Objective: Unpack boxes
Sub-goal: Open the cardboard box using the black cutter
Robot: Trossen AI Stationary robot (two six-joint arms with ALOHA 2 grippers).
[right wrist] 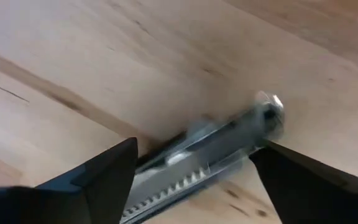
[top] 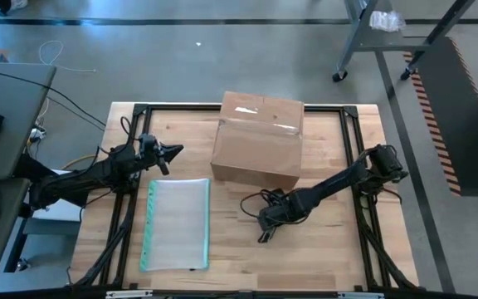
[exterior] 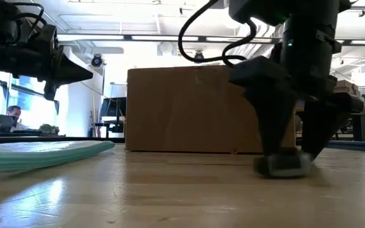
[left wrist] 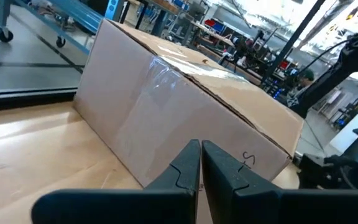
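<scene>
The brown cardboard box [top: 257, 149] stands on its base at the table's far middle, flaps shut and clear tape on its top seam [left wrist: 166, 65]. My left gripper [top: 177, 151] hovers level just left of the box, shut and empty. My right gripper [right wrist: 194, 149] points down over the table in front of the box, open. Its fingers stand on either side of a grey metal utility knife [right wrist: 216, 149], which lies flat on the wood [exterior: 282, 166]. My right gripper comes from above with its fingers across the knife. One fingertip [right wrist: 263, 152] stands right beside the knife's end [right wrist: 267, 112]. I cannot tell whether it touches it.
A flat clear pouch with a teal edge [top: 177, 224] lies on the table's near left, beside the left arm. A black metal frame [top: 351, 141] runs around the tabletop. Bare wood lies between pouch and knife.
</scene>
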